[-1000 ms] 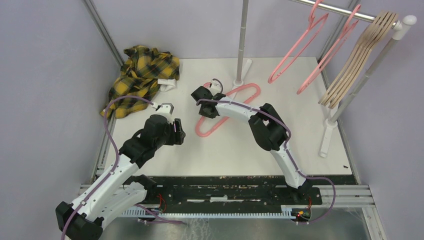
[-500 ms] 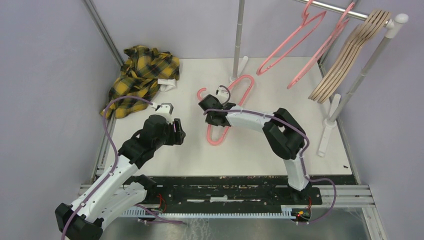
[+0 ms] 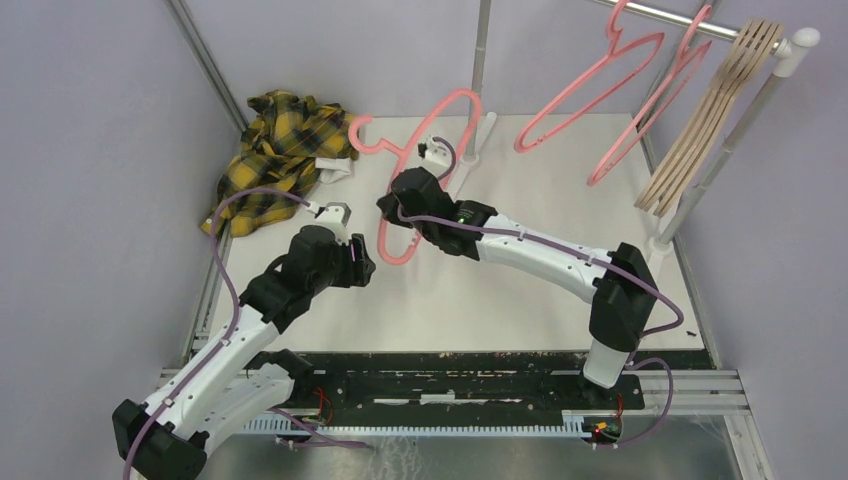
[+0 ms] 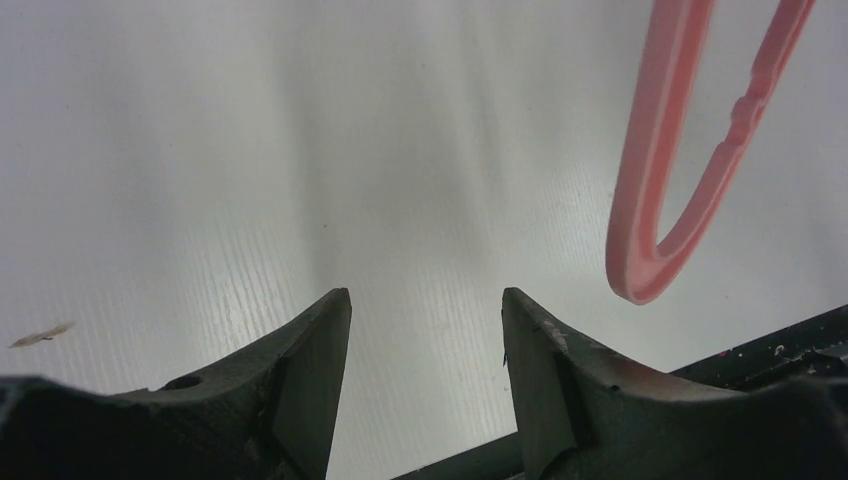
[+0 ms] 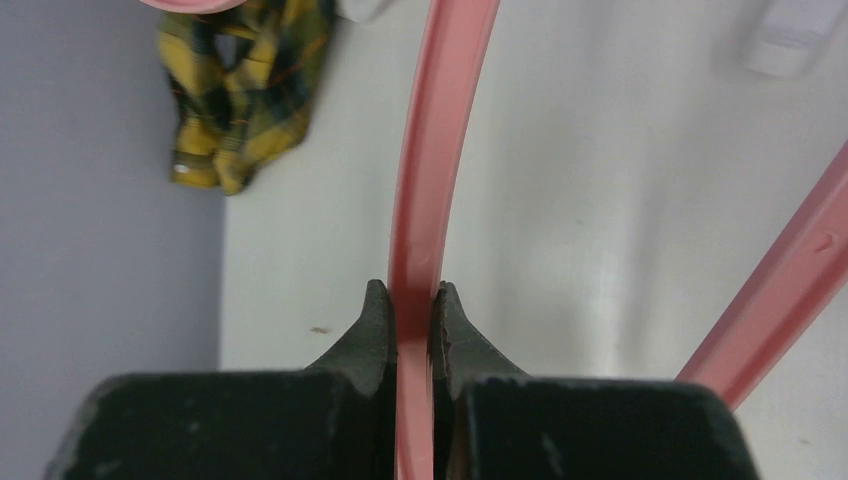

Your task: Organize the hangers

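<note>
My right gripper (image 3: 405, 195) is shut on one bar of a pink hanger (image 3: 452, 94) and holds it above the table, hook toward the back left near the shirt. In the right wrist view the fingertips pinch the pink bar (image 5: 430, 180) at the gripper (image 5: 411, 295). My left gripper (image 3: 355, 262) is open and empty, low over the table; its wrist view shows the gripper (image 4: 425, 300) with the hanger's lower end (image 4: 652, 150) to its right. Two pink hangers (image 3: 598, 178) and several beige hangers (image 3: 705, 120) hang on the rail (image 3: 660, 12) at the back right.
A yellow plaid shirt (image 3: 285, 150) lies crumpled at the back left corner. The rack's left post (image 3: 480, 70) stands at the back centre, just behind the held hanger. Its right post (image 3: 720, 160) stands at the table's right edge.
My right arm has lifted the pink hanger off the table and carried it left and back. The hanging hangers have swung a little. The left arm has not moved.
</note>
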`<state>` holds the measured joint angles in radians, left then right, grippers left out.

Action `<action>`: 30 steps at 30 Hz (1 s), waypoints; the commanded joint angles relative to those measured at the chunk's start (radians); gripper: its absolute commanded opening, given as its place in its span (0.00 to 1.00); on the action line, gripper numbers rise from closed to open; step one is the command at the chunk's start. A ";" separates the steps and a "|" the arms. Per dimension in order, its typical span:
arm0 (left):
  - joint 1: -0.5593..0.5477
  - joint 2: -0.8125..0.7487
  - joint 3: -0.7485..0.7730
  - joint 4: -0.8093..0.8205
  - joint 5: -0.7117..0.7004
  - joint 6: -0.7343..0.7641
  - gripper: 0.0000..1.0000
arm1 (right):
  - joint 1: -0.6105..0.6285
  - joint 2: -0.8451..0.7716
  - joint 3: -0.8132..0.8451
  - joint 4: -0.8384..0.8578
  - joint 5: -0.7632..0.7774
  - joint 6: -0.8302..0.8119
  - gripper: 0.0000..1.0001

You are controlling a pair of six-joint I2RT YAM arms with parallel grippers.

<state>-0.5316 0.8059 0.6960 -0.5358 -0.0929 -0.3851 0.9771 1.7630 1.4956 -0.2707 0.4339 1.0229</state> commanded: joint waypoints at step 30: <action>0.007 0.061 0.030 0.089 0.017 -0.014 0.64 | -0.209 -0.194 0.215 0.200 0.082 -0.032 0.02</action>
<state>-0.5316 0.8593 0.7250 -0.5030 -0.0933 -0.3847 0.8108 1.6146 1.7119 -0.1616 0.5571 0.9432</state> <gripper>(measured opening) 0.644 0.094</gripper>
